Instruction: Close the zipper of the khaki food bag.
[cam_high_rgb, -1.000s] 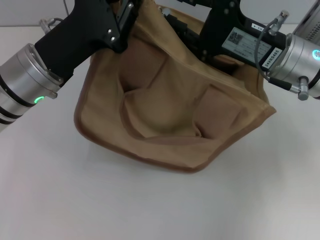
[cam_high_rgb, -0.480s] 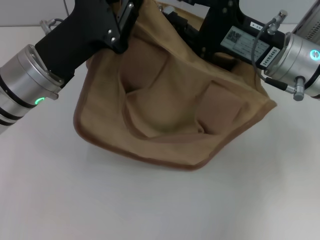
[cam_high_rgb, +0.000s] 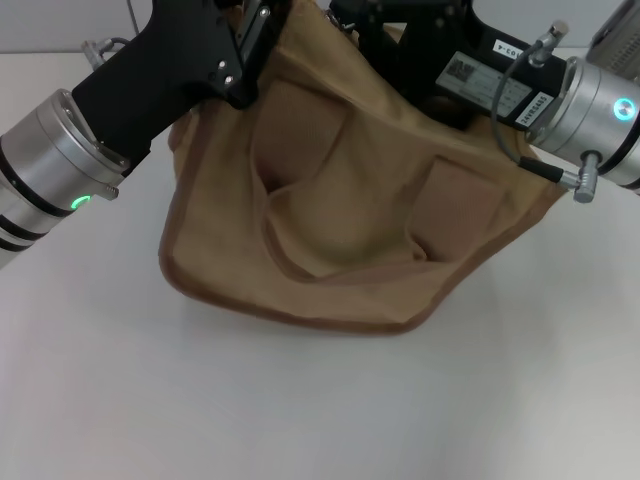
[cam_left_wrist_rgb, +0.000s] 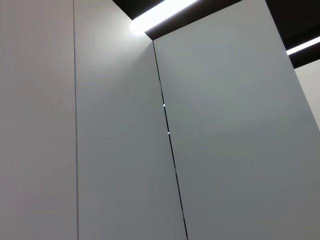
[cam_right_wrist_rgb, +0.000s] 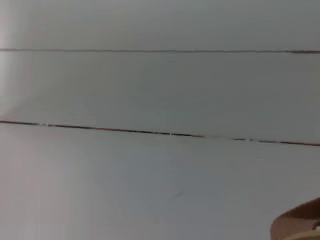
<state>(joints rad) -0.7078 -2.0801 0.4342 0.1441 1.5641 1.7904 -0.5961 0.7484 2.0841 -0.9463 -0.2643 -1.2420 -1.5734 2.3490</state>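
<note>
The khaki food bag (cam_high_rgb: 350, 220) lies tipped on the white table (cam_high_rgb: 300, 410), its tan side and brown-trimmed edge facing me. A corner of it shows in the right wrist view (cam_right_wrist_rgb: 300, 225). My left gripper (cam_high_rgb: 252, 35) is at the bag's upper left edge, against the fabric. My right gripper (cam_high_rgb: 372, 22) is at the bag's top, close beside the left one. The zipper and its silver pull tab are hidden behind the bag's top and the grippers. A wide strap handle (cam_high_rgb: 300, 130) lies flat on the bag's side.
Both arms reach in from the sides across the far part of the table. A cable (cam_high_rgb: 515, 85) runs along the right wrist. The left wrist view shows only grey wall panels (cam_left_wrist_rgb: 150, 150), bright light strips and dark ceiling.
My right gripper has turned a little and closed further at the bag's top. The bag has shifted and stretched to the right. The left arm has stayed in place.
</note>
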